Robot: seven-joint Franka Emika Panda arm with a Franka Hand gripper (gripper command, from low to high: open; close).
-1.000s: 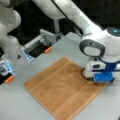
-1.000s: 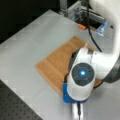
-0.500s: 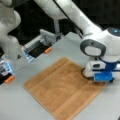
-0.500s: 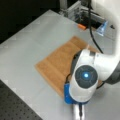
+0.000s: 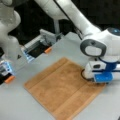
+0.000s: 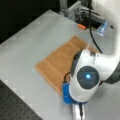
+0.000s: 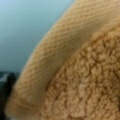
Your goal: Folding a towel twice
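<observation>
**A:** Where is the towel?

**B:** The tan towel (image 5: 63, 88) lies spread flat and unfolded on the grey tabletop (image 5: 15, 105), with woven bands near two edges. In both front views it sits near the middle of the tabletop (image 6: 30, 42).

**A:** And the gripper?

**B:** The gripper (image 5: 97, 81) is down at the towel's corner toward a front view's right. In a front view the towel (image 6: 58, 63) runs under the arm's white wrist.

**A:** Are the fingers closed?

**B:** I cannot tell; they are hidden. The wrist view shows terry pile and the towel's (image 7: 75, 70) woven edge very close, possibly touching.
</observation>
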